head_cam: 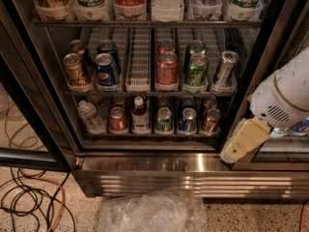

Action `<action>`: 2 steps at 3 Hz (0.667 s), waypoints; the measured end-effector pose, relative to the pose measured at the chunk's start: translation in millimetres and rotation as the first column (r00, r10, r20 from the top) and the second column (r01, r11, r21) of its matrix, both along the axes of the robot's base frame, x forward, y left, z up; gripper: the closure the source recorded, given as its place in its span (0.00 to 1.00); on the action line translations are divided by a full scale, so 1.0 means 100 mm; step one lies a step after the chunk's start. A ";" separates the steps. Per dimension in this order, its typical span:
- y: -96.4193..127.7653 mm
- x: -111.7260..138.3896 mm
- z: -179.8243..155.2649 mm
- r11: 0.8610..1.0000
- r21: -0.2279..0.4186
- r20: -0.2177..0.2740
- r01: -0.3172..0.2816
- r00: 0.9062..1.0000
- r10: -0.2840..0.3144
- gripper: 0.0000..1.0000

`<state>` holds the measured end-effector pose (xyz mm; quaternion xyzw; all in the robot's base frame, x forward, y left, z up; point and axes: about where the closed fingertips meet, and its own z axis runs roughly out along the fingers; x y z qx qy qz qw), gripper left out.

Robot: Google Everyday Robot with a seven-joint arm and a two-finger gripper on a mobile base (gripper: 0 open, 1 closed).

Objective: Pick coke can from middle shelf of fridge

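The fridge (193,173) stands open in front of me, with a ribbed steel base. On the middle shelf (140,94) a red coke can (167,69) stands upright at the front of the centre-right lane, with a second red can (166,47) behind it. My gripper (237,150), beige on a white arm, hangs at the lower right in front of the door frame. It is well below and to the right of the coke can and holds nothing that I can see.
On the middle shelf are a blue Pepsi can (106,70), a gold can (76,71), a green can (196,70), a silver can (225,67) and an empty lane (139,62). Cans and bottles fill the lower shelf (145,135). A plastic bag (152,211) and cables (34,197) lie on the floor.
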<state>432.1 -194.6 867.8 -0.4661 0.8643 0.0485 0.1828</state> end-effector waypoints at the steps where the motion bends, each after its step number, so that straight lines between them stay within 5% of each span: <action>1: 0.35 0.00 -0.51 0.990 0.131 -0.052 -0.060 0.996 0.068 0.00; 2: 0.92 0.02 -0.77 0.940 0.332 -0.016 -0.081 0.996 0.092 0.00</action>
